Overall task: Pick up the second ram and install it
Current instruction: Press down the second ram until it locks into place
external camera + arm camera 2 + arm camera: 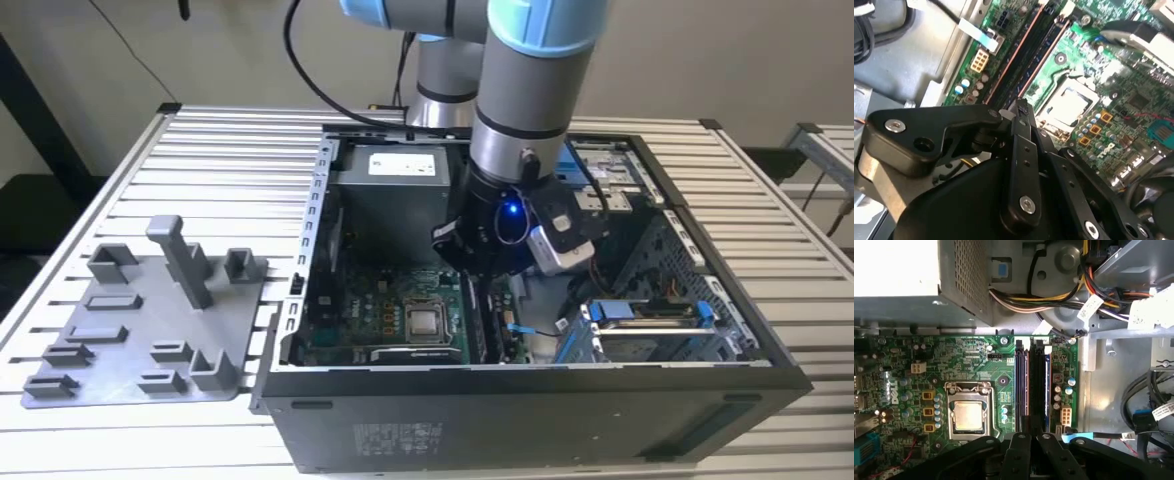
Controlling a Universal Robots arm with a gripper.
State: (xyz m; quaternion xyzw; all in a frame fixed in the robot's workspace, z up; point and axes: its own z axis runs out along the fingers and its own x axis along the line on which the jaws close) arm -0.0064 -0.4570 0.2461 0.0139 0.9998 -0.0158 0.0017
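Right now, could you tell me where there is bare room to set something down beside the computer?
Bare slatted table lies behind the grey tray, left of the computer case in the exterior view, with another strip past the case's right wall. Inside is crowded: motherboard, cables, and the gripper over the memory slots.

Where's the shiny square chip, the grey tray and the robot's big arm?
processor chip (968, 415): first wrist view, middle of its silver top.
grey tray (140, 325): exterior view, a bare flat part of its base.
robot arm (527, 90): exterior view, its grey tube.
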